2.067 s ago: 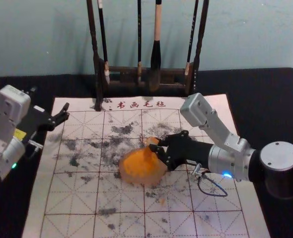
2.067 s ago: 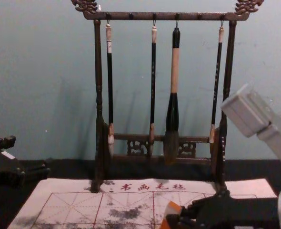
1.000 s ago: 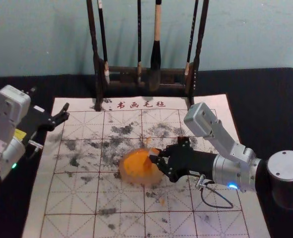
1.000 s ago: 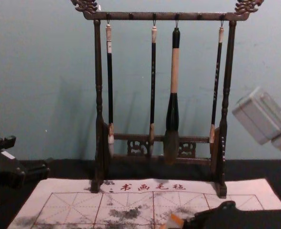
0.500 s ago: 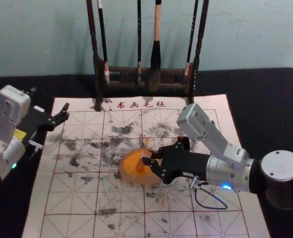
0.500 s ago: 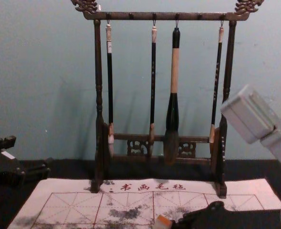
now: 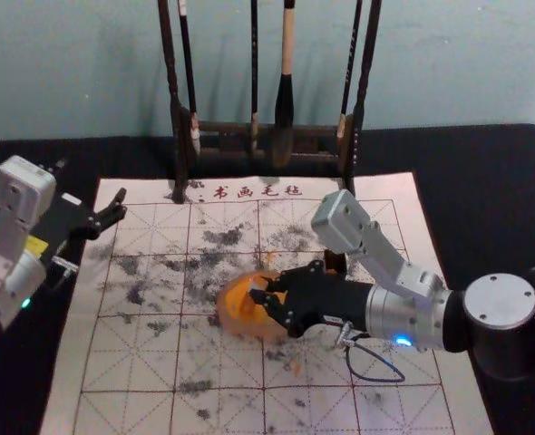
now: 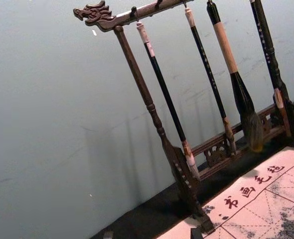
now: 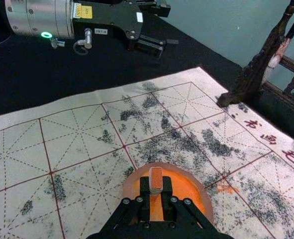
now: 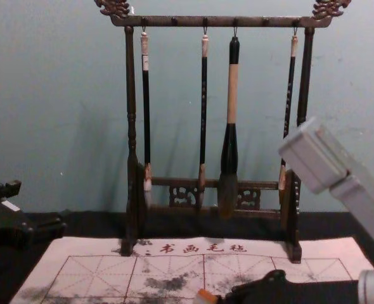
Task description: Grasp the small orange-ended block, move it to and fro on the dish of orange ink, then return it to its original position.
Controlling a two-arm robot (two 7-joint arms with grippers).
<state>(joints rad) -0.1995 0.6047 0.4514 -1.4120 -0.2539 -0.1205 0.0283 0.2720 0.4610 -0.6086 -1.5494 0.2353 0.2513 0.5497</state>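
Right pincer (image 7: 262,295) gripping small, squared, orange-ended block (image 9: 156,179) between its jaws, holding it over round dish (image 9: 208,211) of orange ink. Left pincer (image 7: 121,206) idling, jaws standing apart, near ink-blotched mat (image 7: 95,362).

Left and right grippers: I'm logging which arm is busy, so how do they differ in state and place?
The left gripper has its fingers apart with nothing between them, while the right gripper is closed on the orange-ended block. The left gripper hangs by the left edge of the mat; the right gripper is over the orange ink dish. Both have black fingers.
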